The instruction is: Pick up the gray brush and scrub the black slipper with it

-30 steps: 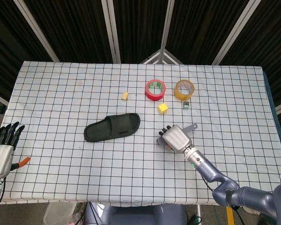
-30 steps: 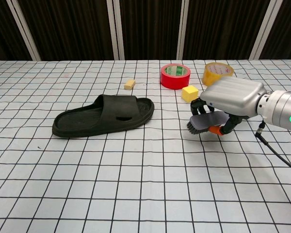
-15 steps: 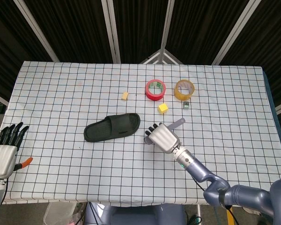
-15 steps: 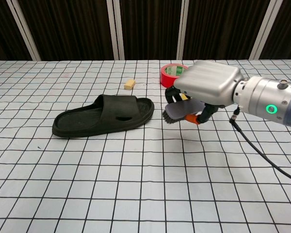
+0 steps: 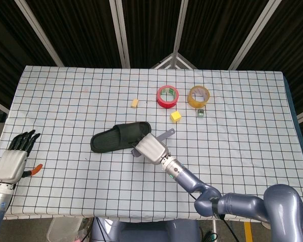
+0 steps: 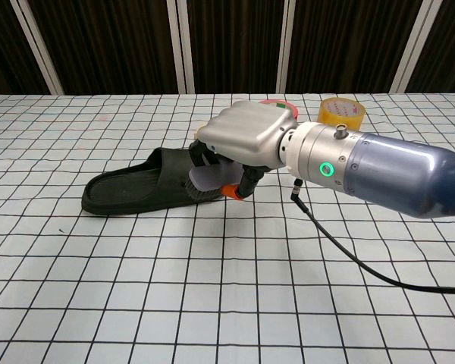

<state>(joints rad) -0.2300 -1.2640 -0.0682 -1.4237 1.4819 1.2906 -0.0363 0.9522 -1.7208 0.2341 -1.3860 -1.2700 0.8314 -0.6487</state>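
Observation:
The black slipper (image 5: pixel 112 138) (image 6: pixel 133 189) lies on the checked cloth left of centre, its toe end to the right. My right hand (image 5: pixel 151 148) (image 6: pixel 244 140) grips the gray brush (image 6: pixel 206 181), whose bristle end sits against the slipper's toe end; the brush handle (image 5: pixel 166 134) sticks out behind the hand. Most of the brush is hidden under the hand in the head view. My left hand (image 5: pixel 16 156) hovers at the table's left edge, fingers spread and holding nothing; the chest view does not show it.
A red tape roll (image 5: pixel 167 96), a yellow tape roll (image 5: pixel 199 96) (image 6: pixel 340 112), a yellow cube (image 5: pixel 175 116), a small tan block (image 5: pixel 135 103) and a small dark object (image 5: pixel 201 113) lie at the back. My left hand's thumb is orange-tipped.
My right hand carried the brush leftward from the table's right-centre to the slipper's toe end. My left hand drifted slightly down and right.

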